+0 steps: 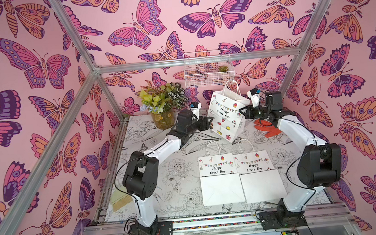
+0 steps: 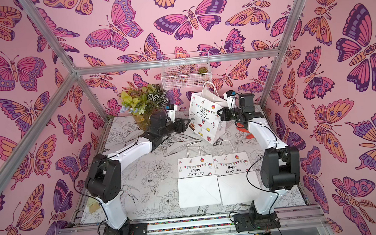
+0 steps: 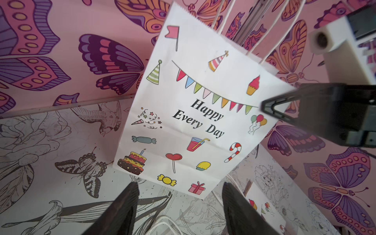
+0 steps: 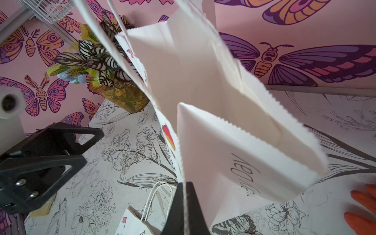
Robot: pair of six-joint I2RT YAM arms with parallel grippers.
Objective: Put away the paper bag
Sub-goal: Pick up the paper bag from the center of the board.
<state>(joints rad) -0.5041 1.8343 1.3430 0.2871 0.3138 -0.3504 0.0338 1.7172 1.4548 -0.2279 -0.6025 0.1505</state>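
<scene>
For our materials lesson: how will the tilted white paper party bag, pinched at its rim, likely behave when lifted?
Probably light: the white paper party bag looks empty inside and tilts, pinched at its rim by the right gripper. Likely floppy: its thin walls bow, so it may swing or crumple.

The bench (image 1: 164, 181) has the left arm reaching over its left side. A plant pot (image 1: 162, 121) crowds its back-left corner; flat bags (image 1: 219, 179) cover the front.

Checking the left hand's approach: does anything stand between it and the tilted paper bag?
Nothing visible does. The open left hand faces the printed front of the paper bag, gap unobstructed; the right hand pinches its side edge.
</scene>
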